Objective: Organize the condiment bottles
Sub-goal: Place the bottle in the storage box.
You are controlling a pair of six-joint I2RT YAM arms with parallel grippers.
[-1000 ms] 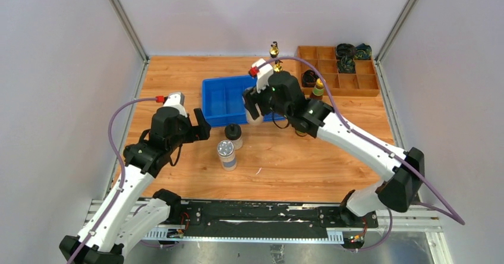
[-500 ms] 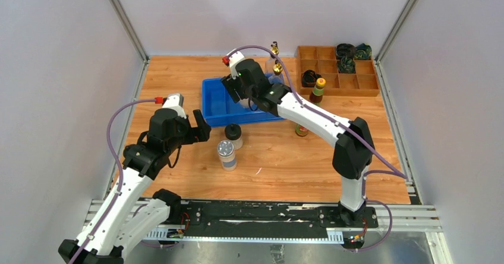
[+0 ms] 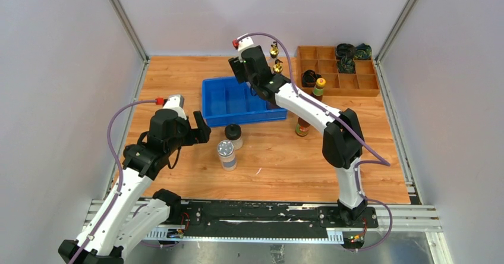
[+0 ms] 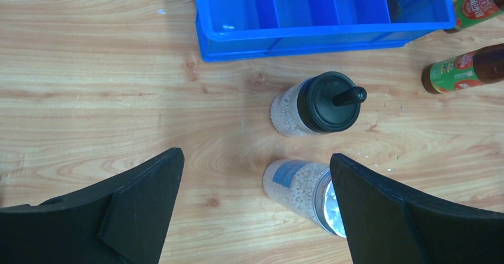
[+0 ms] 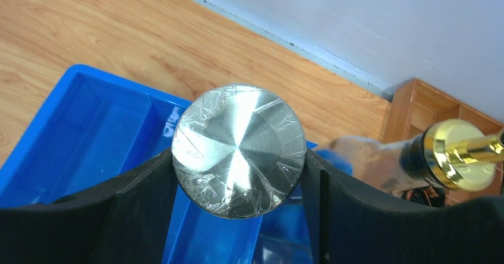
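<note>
1. The right pincer (image 5: 238, 157) is clenched on a silver-lidded shaker (image 5: 238, 139). Its black fingers press the shaker's two sides, and the round, plastic-wrapped lid faces the wrist camera.
2. Directly beneath this pincer lies the blue divided bin (image 5: 101, 127). The shaker sits over the bin's far part, but whether it touches the bin floor cannot be told.
3. Just to the pincer's right in the wrist view is a clear cruet with a gold spout (image 5: 454, 154). Beyond it shows the corner of a wooden tray (image 5: 425, 106).
4. One second ago this pincer carried the shaker at the bin's near right corner. Half a second ago it was over the bin's middle. Now it is at the far edge, with the arm stretched longer.
5. The left pincer (image 4: 254, 154) is released, its fingers spread wide above the table (image 4: 89, 97). It has not moved.
6. Between its fingers, nearer the right one, stands a second shaker (image 4: 297, 187). Just beyond that stands a black-capped jar (image 4: 318, 102). Both are where they were.
7. Farther out to the right are a sauce bottle (image 4: 457, 77) and another sauce bottle (image 4: 475, 5).
</note>
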